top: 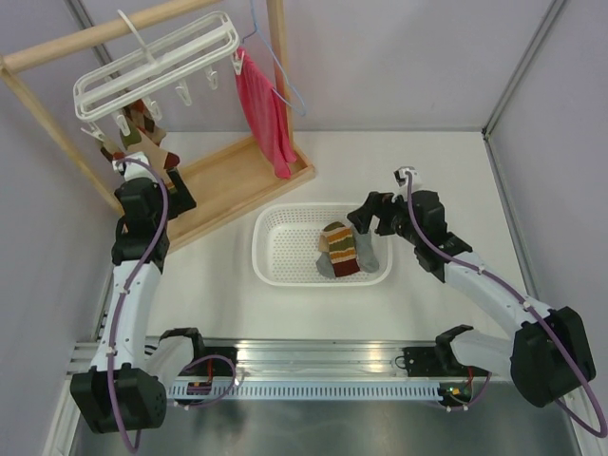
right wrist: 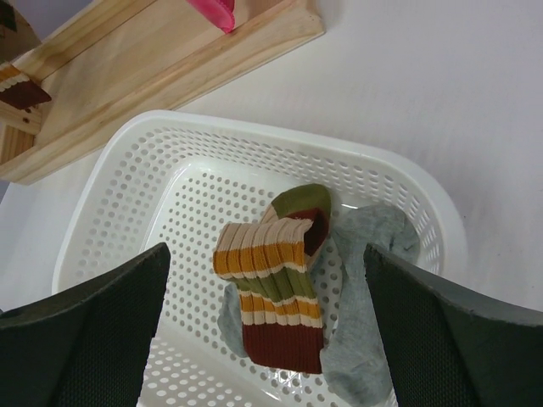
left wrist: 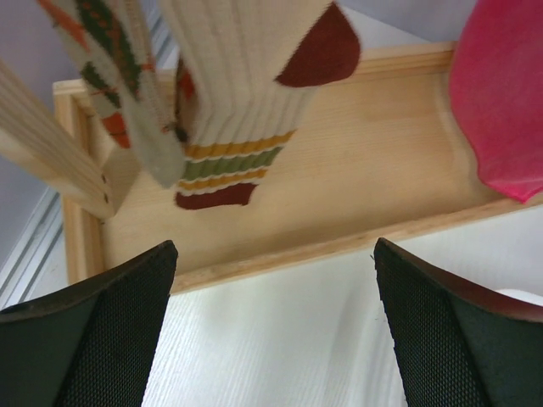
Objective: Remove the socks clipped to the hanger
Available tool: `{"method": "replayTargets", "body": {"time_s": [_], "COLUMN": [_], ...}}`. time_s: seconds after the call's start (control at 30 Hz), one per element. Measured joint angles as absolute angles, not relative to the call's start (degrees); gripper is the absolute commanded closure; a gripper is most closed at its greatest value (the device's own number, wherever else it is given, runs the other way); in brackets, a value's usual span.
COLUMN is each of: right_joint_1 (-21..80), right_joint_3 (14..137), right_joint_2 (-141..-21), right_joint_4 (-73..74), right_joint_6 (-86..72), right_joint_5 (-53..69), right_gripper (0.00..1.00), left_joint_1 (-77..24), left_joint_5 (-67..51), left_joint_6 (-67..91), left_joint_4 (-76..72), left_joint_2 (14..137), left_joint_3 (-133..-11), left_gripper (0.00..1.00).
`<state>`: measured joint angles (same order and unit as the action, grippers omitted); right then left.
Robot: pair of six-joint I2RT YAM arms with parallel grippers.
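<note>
Socks (top: 144, 122) hang clipped under the near-left corner of the hanger (top: 157, 62) — others lie in the basket (top: 275, 256). My left end effector (left wrist: 273, 253) is spread wide just below the striped sock (left wrist: 246, 93). I should rise, straddle its lower end, close firmly, then pull straight down — no sideways tug. My right end effector (right wrist: 267, 254) gapes empty over the basket.

White arms (top: 128, 299), black joints (top: 142, 204), purple cables (top: 167, 201)
</note>
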<state>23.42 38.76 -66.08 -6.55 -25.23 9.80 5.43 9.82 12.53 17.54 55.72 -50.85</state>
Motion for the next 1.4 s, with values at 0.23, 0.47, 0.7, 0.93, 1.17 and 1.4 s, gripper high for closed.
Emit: {"method": "replayTargets", "body": {"time_s": [0.23,0.47,0.7,0.93,1.17,1.4], "right_joint_1": [20.91,18.87,17.69,17.32,16.99,17.02], "right_joint_3": [36.91,35.62,35.16,34.94,34.94,34.94], "right_joint_2": [-65.58,-64.51,-63.05,-63.05,-63.16,-63.75], "right_joint_4": [-8.14,-8.27,-9.10,-9.26,-9.54,-9.89], "right_joint_6": [-25.23,-25.26,-25.23,-25.21,-25.23,-25.23], "right_joint_5": [12.23,14.33,15.55,16.32,17.02,17.39], "right_gripper": [0.02,0.02,0.02,0.02,0.02,0.02], "left_joint_1": [5.43,5.43,5.43,5.43,5.43,5.43], "left_joint_5": [6.92,11.31,14.66,13.13,11.86,12.69], "left_joint_6": [13.26,13.28,13.26,13.19,12.75,12.34], "left_joint_4": [12.99,10.00,5.34,-3.01,-10.24,-14.70], "left_joint_2": [55.88,60.07,65.01,68.97,71.83,74.24], "left_joint_3": [-48.99,-49.15,-49.34,-49.30,-49.08,-46.81], "left_gripper": [0.00,0.00,0.00,0.00,0.00,0.00]}}
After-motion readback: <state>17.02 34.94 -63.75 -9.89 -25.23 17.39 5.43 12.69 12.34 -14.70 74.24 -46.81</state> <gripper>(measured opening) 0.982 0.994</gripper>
